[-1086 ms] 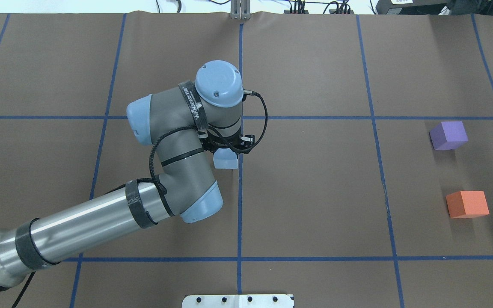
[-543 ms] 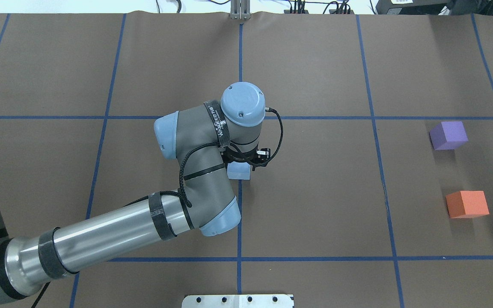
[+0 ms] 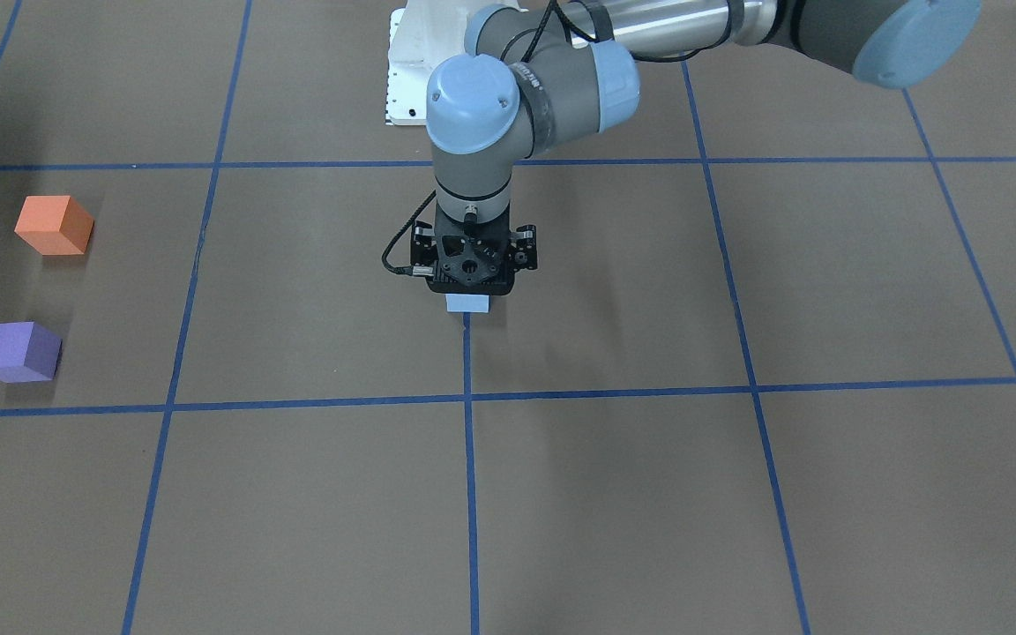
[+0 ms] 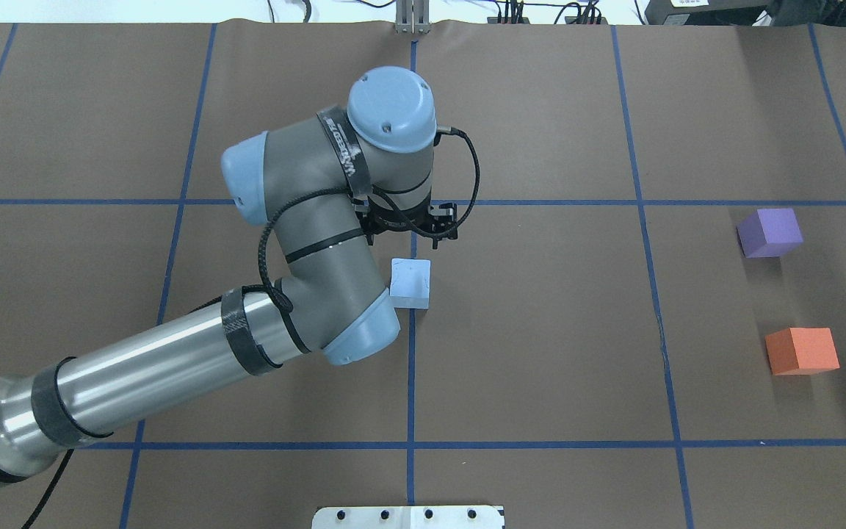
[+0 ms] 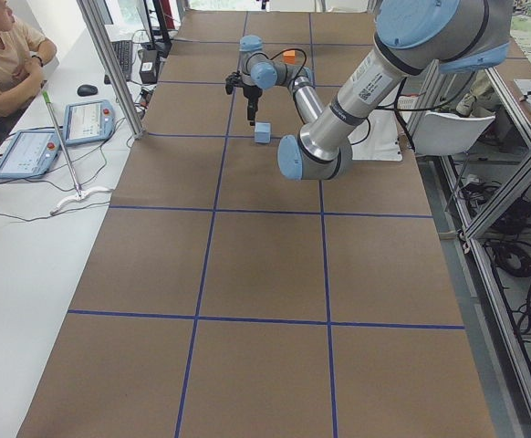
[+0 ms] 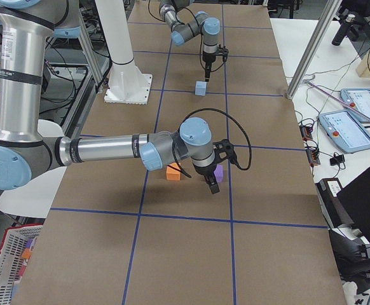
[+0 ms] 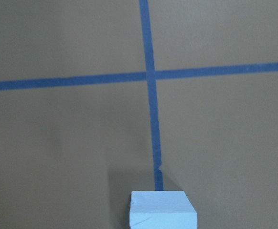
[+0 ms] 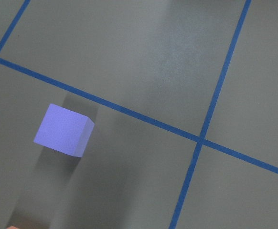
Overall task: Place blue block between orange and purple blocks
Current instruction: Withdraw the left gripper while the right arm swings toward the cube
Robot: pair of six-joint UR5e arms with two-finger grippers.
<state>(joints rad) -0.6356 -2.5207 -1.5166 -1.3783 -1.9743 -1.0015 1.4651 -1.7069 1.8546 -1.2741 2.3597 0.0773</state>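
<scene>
The light blue block (image 4: 410,283) stands free on the brown table at the middle grid line. It also shows in the front view (image 3: 469,304) and at the bottom edge of the left wrist view (image 7: 163,210). My left gripper (image 4: 413,234) hangs above it, apart from it, open and empty. The purple block (image 4: 769,232) and the orange block (image 4: 801,350) sit at the far right with a gap between them. My right gripper (image 6: 210,183) shows only in the right side view, above those two blocks. I cannot tell if it is open. The right wrist view looks down on the purple block (image 8: 62,130).
Blue tape lines (image 4: 411,367) divide the brown table into squares. A white base plate (image 4: 408,516) sits at the near edge. The left arm's forearm (image 4: 151,382) stretches across the table's left half.
The left gripper carried the blue block right and toward the near edge, let go of it on the table, and has now risen off it. The purple and orange blocks have not moved.
</scene>
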